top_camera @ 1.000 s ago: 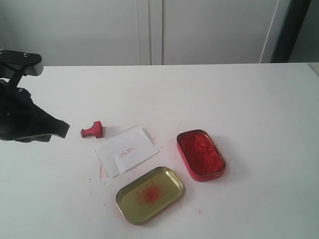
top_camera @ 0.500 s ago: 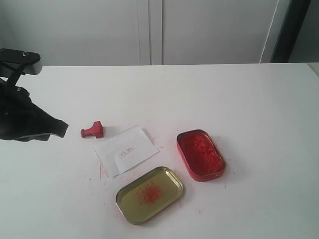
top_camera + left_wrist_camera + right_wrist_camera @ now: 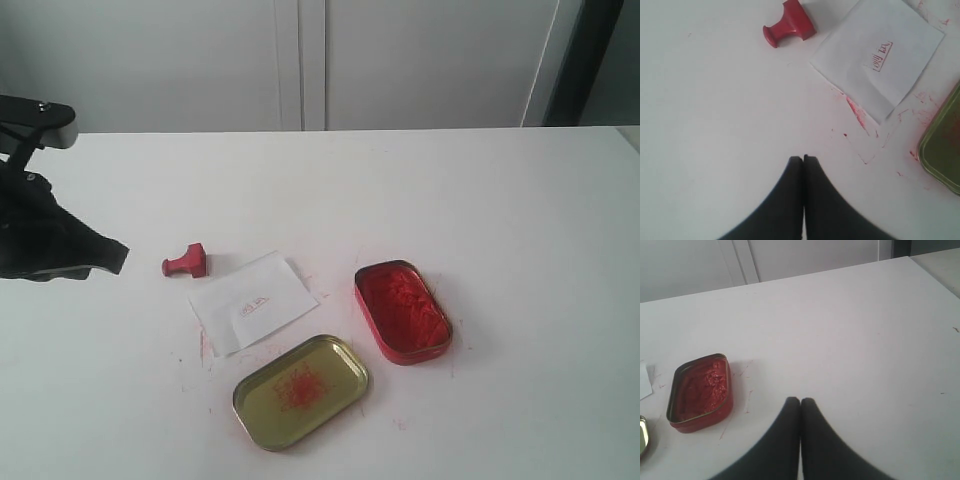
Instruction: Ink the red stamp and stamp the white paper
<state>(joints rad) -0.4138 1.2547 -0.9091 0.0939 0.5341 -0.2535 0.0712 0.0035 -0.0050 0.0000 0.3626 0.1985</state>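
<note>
The red stamp point(image 3: 186, 262) lies on its side on the table, just left of the white paper point(image 3: 253, 301), which bears a small red imprint. In the left wrist view the red stamp point(image 3: 789, 29) and the white paper point(image 3: 879, 56) lie well ahead of my left gripper point(image 3: 803, 158), which is shut and holds nothing. In the exterior view the left gripper point(image 3: 118, 255) hovers to the left of the stamp. My right gripper point(image 3: 800, 400) is shut and empty over bare table; it does not show in the exterior view.
A red ink tin point(image 3: 402, 310) sits right of the paper; the right wrist view shows the same ink tin point(image 3: 701, 390). A gold-coloured lid point(image 3: 300, 390) smeared with red lies in front of the paper. Red ink specks mark the table point(image 3: 480, 200) around them.
My left arm has drawn back a little to the left, away from the stamp. The stamp, paper and tins have stayed put.
</note>
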